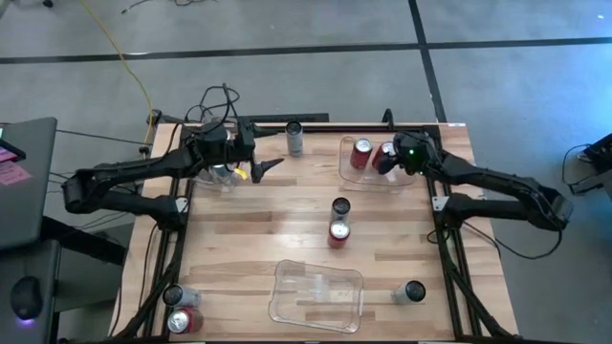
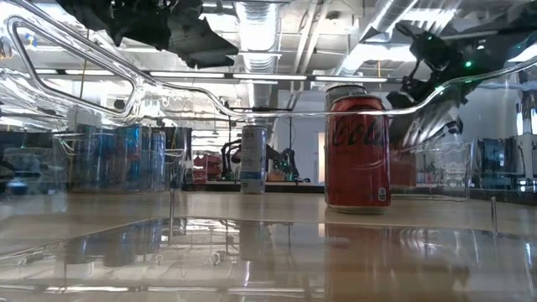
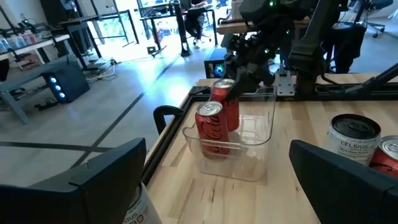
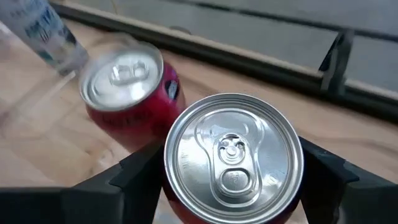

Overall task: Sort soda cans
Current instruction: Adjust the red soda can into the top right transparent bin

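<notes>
My right gripper (image 1: 385, 161) is at the far right of the table, opening around a red soda can (image 4: 233, 155) inside a clear bin (image 1: 356, 179). A second red can (image 4: 127, 93) stands in that bin beside it. My left gripper (image 1: 266, 167) hangs open at the far left, above another clear bin (image 1: 218, 178), touching nothing. A silver-blue can (image 1: 295, 139) stands at the far middle. A dark can (image 1: 340, 207) and a red can (image 1: 339, 232) stand together mid-table. A dark can (image 1: 414, 291) is at the near right. My right gripper is around the red can just below the silver top, with one finger (image 4: 134, 177) on each side. The fingers slant down from the table's right side. The can stands about upright in the bin; whether its base rests on the bin floor is hidden.
An empty clear bin (image 1: 317, 291) sits at the near middle. A silver can (image 1: 178, 297) and a red can (image 1: 184, 321) are at the near left corner. Bare wood lies between the mid-table cans and the left edge.
</notes>
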Robot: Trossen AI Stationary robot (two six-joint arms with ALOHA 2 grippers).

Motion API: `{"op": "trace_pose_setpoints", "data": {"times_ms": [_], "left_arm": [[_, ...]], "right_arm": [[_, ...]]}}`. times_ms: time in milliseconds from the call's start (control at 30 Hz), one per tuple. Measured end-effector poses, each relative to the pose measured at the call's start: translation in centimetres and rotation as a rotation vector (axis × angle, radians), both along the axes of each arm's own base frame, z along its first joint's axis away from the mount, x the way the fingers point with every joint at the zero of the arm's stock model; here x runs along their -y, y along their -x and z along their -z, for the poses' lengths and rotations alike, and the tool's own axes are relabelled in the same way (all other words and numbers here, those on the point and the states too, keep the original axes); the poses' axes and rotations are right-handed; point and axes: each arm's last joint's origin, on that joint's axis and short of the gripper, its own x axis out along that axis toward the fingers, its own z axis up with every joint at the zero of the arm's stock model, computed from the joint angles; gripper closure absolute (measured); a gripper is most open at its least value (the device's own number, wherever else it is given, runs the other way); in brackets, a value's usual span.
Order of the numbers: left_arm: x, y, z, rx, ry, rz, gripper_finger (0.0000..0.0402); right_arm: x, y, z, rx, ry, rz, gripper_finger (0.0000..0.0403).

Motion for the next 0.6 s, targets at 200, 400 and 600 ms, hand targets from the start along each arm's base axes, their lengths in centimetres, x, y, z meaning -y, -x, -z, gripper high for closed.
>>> {"op": "trace_pose_setpoints", "data": {"times_ms": [200,400,600], "left_arm": [[0.0,0.0,0.0,-0.003,-0.003,0.0,0.0011],[0.0,0.0,0.0,-0.007,-0.006,0.001,0.0011],[0.0,0.0,0.1,-0.008,-0.006,0.002,0.0011]], "right_arm": [[0.7,-0.9,1.1,-0.021,-0.024,0.004,0.0044],[0.9,-1.1,1.4,-0.031,-0.03,0.003,0.0025],[0.4,-0.5,-0.1,0.019,0.035,0.013,0.0023]]}}
